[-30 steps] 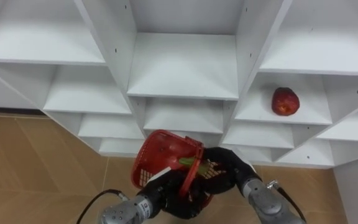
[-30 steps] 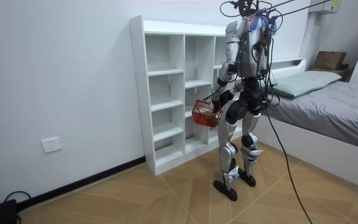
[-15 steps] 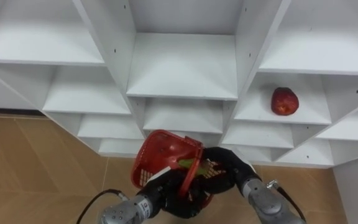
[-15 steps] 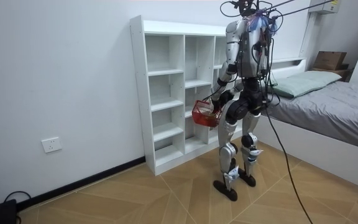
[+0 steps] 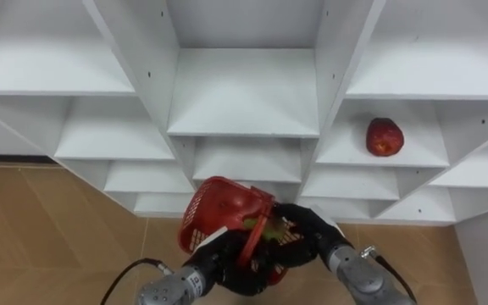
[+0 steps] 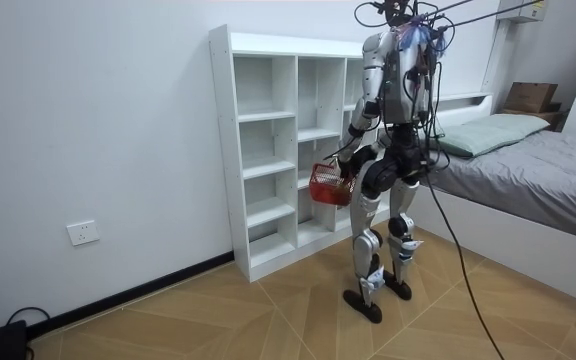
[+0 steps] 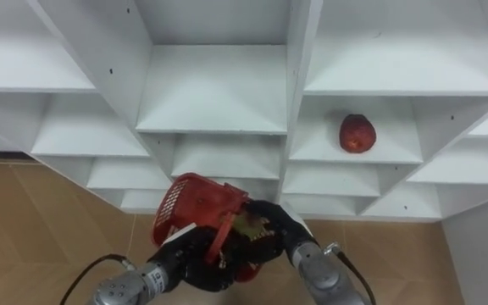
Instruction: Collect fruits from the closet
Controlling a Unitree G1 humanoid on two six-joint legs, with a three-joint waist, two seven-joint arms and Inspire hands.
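Note:
I stand facing the white closet (image 6: 288,150) of open shelves. A red apple (image 5: 385,136) lies alone on a shelf in the right column, also seen as the apple (image 7: 357,133). Low in front of me hangs a red mesh basket (image 5: 220,209), tilted, with a green and yellowish fruit (image 5: 257,223) showing inside. My left hand (image 5: 220,261) is curled round the basket's red handle. My right hand (image 5: 305,230) reaches into the basket's mouth from the right, and its fingertips are hidden among the contents. The apple is well above and to the right of both hands.
The other shelf compartments (image 5: 242,89) stand bare. Wooden floor (image 5: 49,229) lies below the closet. In the room view a bed (image 6: 528,170) stands behind me on the room view's right, and a white wall (image 6: 98,130) runs along its left.
The whole picture has shifted slightly, which is the camera's own move. Basket, hands and apple keep their places relative to each other.

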